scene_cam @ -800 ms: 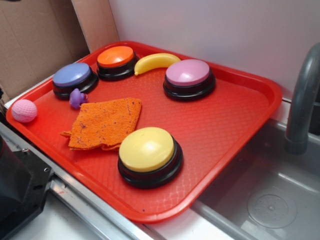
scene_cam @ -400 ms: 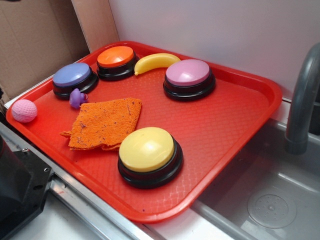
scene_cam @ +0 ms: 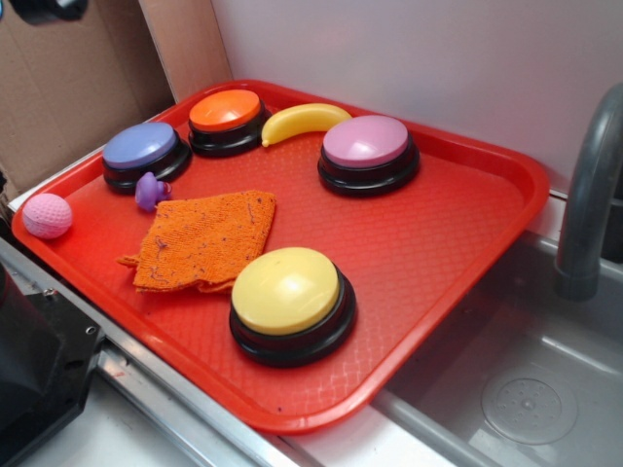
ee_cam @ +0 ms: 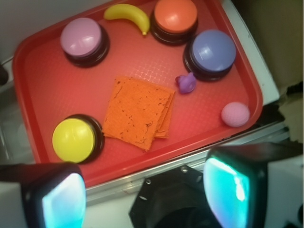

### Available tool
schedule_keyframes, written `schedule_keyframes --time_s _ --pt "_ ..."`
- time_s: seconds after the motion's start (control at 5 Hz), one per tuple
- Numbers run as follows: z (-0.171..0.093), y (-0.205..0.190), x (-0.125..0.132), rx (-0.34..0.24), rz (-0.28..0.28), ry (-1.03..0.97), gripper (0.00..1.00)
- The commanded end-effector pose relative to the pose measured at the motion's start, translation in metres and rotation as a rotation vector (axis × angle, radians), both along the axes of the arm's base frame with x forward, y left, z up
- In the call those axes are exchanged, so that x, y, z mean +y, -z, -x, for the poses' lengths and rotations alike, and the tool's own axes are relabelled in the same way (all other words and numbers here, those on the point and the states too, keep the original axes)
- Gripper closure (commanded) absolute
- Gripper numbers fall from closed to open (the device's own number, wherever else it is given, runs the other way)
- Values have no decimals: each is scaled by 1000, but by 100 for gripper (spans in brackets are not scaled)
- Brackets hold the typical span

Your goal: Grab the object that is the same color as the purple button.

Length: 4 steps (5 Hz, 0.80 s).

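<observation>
The object, a tiny purple duck-like toy point(scene_cam: 150, 190) point(ee_cam: 186, 83), stands on the red tray point(scene_cam: 438, 243) just in front of the purple button point(scene_cam: 143, 149) point(ee_cam: 212, 51). My gripper point(ee_cam: 145, 190) hovers high over the tray's near edge, well short of the toy. It is open, and its two fingers point(ee_cam: 64, 199) stand wide apart with nothing between them. In the exterior view only a dark bit of the arm point(scene_cam: 44, 8) shows at the top left corner.
An orange cloth point(scene_cam: 204, 240) lies beside the toy and a pink ball point(scene_cam: 47, 215) sits at the tray's left corner. Yellow point(scene_cam: 289, 297), mauve point(scene_cam: 367, 148) and orange point(scene_cam: 226, 115) buttons and a banana point(scene_cam: 304, 119) share the tray. A sink point(scene_cam: 526, 389) with faucet point(scene_cam: 589, 195) is on the right.
A dark part of the arm has come into the exterior view's top left corner. Nothing on the tray has moved.
</observation>
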<state>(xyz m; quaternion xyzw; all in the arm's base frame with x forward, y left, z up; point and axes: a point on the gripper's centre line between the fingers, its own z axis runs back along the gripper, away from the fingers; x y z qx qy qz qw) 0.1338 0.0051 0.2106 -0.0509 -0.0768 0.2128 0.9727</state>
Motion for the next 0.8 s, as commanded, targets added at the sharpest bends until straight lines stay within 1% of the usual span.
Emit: schedule_keyframes --time_s 0.0,0.2,0.4,0.6 --pt "-19 46 41 -19 -9 -378 0" --pt "-31 79 60 -18 -72 -509 0" --pt "-39 110 73 -46 -101 -601 0" --pt "-46 133 78 -94 -162 -641 0"
